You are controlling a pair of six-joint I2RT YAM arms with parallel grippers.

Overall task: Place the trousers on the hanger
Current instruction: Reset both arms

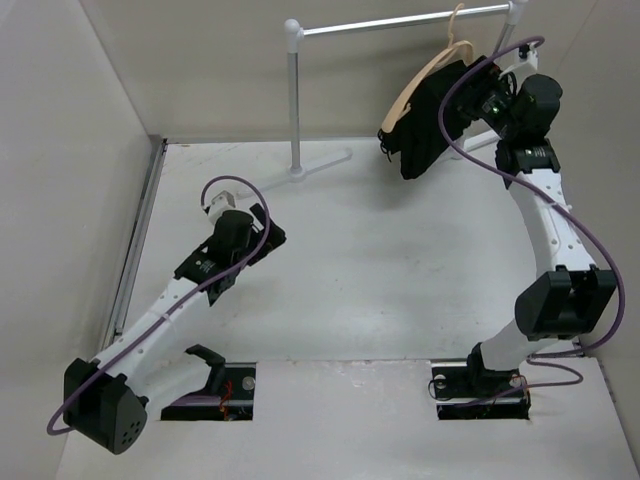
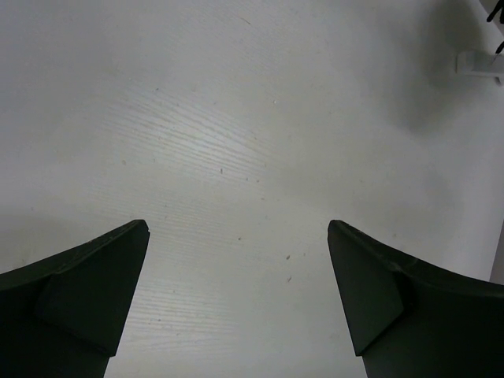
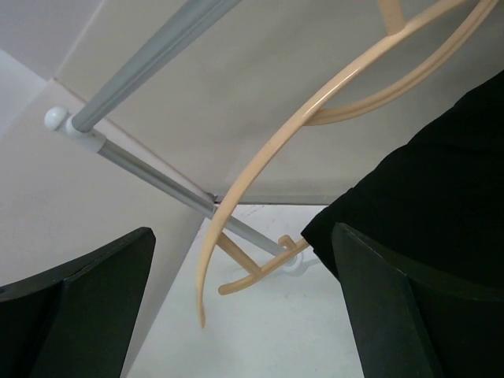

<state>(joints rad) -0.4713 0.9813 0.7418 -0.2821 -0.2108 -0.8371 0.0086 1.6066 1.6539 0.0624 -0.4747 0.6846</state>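
While the soft black trousers hung bunched over the tan hanger on the rail, my right claw stood spread apart beside them and my left claw gaped over the table.

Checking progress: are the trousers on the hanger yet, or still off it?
On: the trousers hang draped over the hanger, which hangs from the rail. The right gripper, jaws open, holds neither.

Robot test lab, white walled table, two bolted arms, small garment rail
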